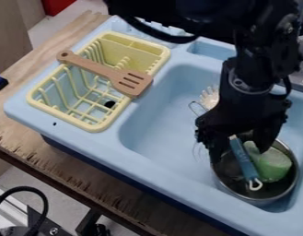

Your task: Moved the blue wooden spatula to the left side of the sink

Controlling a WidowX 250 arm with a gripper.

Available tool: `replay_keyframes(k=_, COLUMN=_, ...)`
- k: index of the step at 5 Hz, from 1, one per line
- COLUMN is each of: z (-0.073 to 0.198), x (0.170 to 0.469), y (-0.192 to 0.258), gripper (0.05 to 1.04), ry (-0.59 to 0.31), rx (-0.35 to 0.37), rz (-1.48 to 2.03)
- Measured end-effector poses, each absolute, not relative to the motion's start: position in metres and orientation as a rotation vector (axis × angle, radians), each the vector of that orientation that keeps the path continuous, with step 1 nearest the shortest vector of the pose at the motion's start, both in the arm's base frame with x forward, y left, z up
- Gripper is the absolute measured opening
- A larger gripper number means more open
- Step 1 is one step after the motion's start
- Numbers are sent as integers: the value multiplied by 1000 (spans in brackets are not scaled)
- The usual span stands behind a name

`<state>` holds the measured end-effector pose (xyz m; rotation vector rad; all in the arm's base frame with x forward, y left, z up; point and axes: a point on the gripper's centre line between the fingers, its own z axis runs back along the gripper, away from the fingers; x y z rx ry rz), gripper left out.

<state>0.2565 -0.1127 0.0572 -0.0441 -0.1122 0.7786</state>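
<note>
Spatula with a blue handle (244, 161) seems to be the one the task means, and it stands in the metal pot (259, 201) at the right of the sink (160, 124), leaning on the rim beside a green cup-like thing (270, 161); its head is hidden, so whether it is wooden, or truly a spatula, I cannot tell. From the end effector (241, 153) it lies directly below and toward the near side, its upper part between the fingers; these are parted, and look to me to be free of any load. The only arm (252, 60) is right above it. The handle's long axis runs steeply from under the end effector down and slightly right in the view; its white hanging loop (256, 185) points to the near edge of the sink.

A plain slotted wooden spatula (107, 72) lies across the yellow dish rack (110, 120) on the left, well apart from the end effector; its handle end points to the upper left, its blade to the lower right. The step in hand looks like closing on the blue handle; the next move would need it lifted clear of the pot and carried leftward, where the green thing might snag or tip.
</note>
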Motion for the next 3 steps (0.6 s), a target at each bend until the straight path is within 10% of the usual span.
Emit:
replay_keyframes(k=1, z=55, x=259, y=-112, gripper=959, ry=-127, rx=-40, rz=778)
replay_keyframes(k=3, z=49, x=263, y=-112, gripper=425, ry=-134, rx=-44, rz=782)
